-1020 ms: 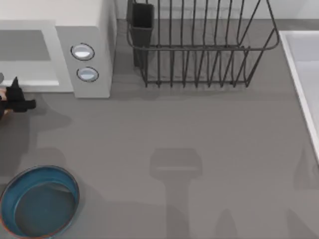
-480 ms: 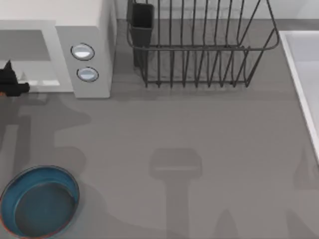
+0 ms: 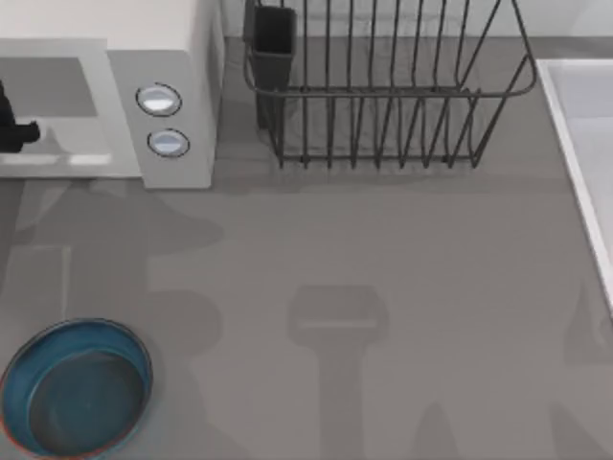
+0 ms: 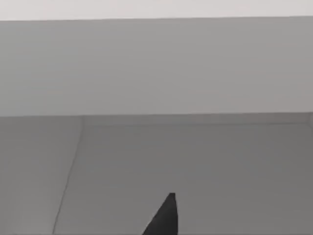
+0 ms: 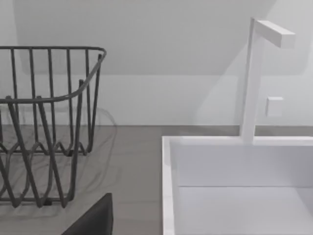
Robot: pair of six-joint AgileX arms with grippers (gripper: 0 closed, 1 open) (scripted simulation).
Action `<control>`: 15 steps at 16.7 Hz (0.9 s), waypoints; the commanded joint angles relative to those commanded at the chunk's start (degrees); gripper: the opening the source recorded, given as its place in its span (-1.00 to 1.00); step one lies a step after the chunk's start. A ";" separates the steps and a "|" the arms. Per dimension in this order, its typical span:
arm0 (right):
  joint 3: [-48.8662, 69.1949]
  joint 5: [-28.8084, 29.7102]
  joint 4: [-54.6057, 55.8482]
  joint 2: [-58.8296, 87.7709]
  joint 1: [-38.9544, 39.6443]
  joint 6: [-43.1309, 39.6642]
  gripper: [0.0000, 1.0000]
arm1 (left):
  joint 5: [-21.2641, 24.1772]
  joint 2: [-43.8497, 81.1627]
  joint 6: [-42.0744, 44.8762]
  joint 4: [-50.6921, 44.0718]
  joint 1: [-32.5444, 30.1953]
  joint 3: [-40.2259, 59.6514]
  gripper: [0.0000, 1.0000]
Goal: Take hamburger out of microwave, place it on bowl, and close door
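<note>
- Seemingly the task stood at its start: the bowl (image 3: 77, 388) lay empty at the tabletop's (image 3: 383, 249) near left.
- Left hand (image 3: 11, 129) was at the microwave (image 3: 158, 57) front, by the far-left edge; whether it was wide or narrow I could not tell.
- Hamburger was not visible, so presumably not fetched.
- Placing it in the bowl and shutting the door remained.
- Right arm idled near the rack (image 5: 44, 122) and sink (image 5: 234, 166).

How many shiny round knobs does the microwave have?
2. Both sit on the microwave's control panel, one above the other in the top view: the upper knob and the lower knob, close together.
</note>
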 joint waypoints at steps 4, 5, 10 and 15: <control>0.00 0.00 0.00 0.00 0.00 0.00 1.00 | -0.02 0.18 0.10 0.15 -0.04 -0.11 -1.00; 0.00 0.00 0.00 0.00 0.00 0.00 1.00 | -0.19 0.13 -0.44 -0.38 -0.24 0.18 -1.00; 0.00 0.00 0.00 0.00 0.00 0.00 1.00 | -3.82 -0.33 -12.07 -11.69 -4.43 5.68 -1.00; 0.00 0.00 0.00 0.00 0.00 0.00 1.00 | -10.98 -0.16 -37.54 -35.07 -12.72 15.56 -1.00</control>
